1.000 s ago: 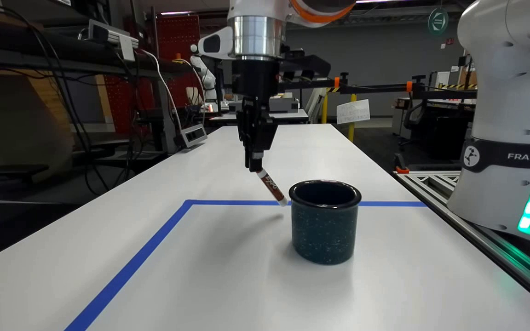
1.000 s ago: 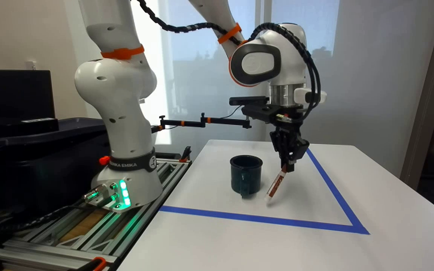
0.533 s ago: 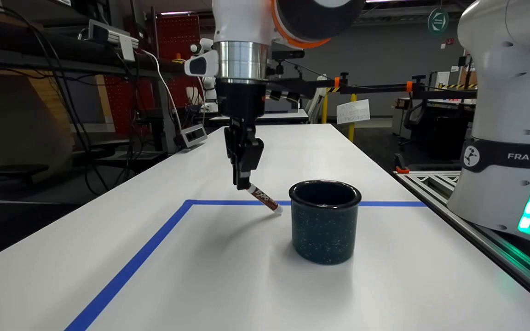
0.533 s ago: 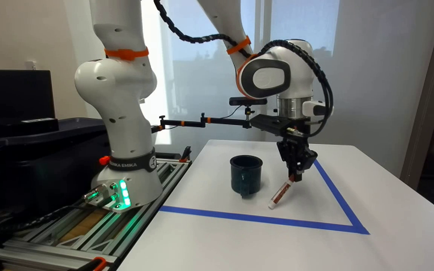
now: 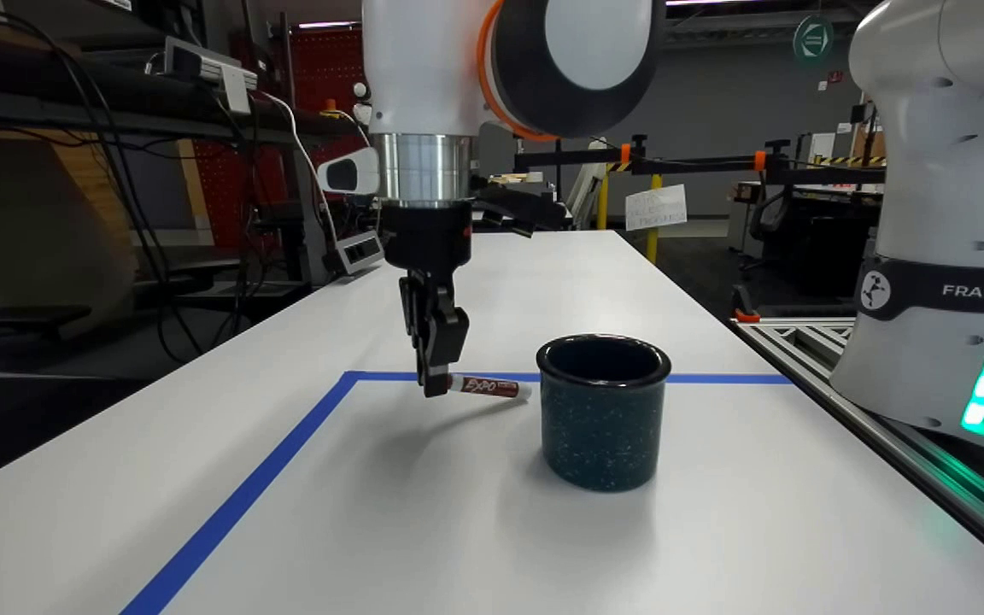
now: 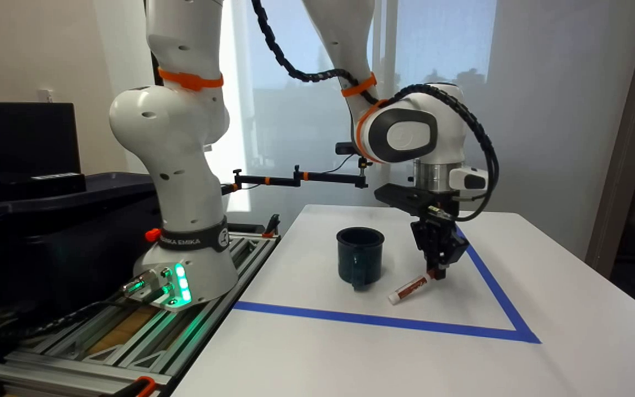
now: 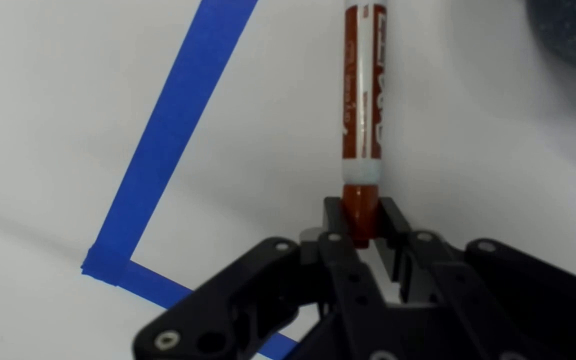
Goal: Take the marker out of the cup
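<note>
The marker is brown-red and white with a red-brown cap. It is outside the cup, beside it, and lies nearly level. My gripper is shut on the marker's cap end, low over the table. In the wrist view the fingertips press the cap from both sides, and the marker body points away from them. The marker's white far end is close to the table; I cannot tell if it touches. The dark teal speckled cup stands upright; its handle shows in an exterior view. The cup's inside bottom is hidden.
Blue tape marks an area on the white table; cup and marker are within it. The robot base stands on a metal frame beside the table. A camera bar reaches over the table's side.
My gripper has moved down and away from the cup, with the marker still held. The marker has swung from a steep tilt to nearly level. The cup has not moved.
</note>
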Robot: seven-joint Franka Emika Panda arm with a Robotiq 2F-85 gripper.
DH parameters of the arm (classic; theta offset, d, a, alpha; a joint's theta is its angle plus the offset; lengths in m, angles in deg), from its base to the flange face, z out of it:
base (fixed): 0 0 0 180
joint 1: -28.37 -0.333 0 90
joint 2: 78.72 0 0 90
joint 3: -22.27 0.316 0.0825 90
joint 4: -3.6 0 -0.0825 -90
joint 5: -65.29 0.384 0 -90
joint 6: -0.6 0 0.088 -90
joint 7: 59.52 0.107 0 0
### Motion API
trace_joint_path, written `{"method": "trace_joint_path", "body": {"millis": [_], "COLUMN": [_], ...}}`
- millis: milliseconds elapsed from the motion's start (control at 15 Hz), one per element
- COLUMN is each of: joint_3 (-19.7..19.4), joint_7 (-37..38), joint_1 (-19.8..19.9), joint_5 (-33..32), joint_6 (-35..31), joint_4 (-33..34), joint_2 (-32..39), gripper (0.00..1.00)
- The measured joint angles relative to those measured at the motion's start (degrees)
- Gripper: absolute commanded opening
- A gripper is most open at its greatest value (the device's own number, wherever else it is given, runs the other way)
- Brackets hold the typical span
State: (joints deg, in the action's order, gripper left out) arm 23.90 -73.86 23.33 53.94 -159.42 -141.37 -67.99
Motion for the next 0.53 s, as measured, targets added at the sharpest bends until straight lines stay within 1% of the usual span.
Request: {"method": "trace_joint_path", "body": {"millis": [67, 267, 333, 400, 467, 533], "joint_3": [0.3, 1.0, 1.2, 1.5, 1.9, 2.3], "joint_7": [0.0, 0.0, 0.0, 0.0, 0.0, 0.0], "joint_1": [0.0, -0.1, -0.1, 0.0, 0.0, 0.0], "joint_5": [0.0, -0.1, -0.1, 0.0, 0.4, 1.0], "joint_6": [0.1, 0.3, 0.4, 0.8, 1.8, 3.2], "joint_4": [0.4, 1.0, 1.0, 1.0, 1.0, 1.0], "joint_2": [0.4, 0.7, 0.6, 0.4, -0.2, -1.0], "gripper": [0.46, 0.66, 0.75, 0.81, 0.9, 0.97]}}
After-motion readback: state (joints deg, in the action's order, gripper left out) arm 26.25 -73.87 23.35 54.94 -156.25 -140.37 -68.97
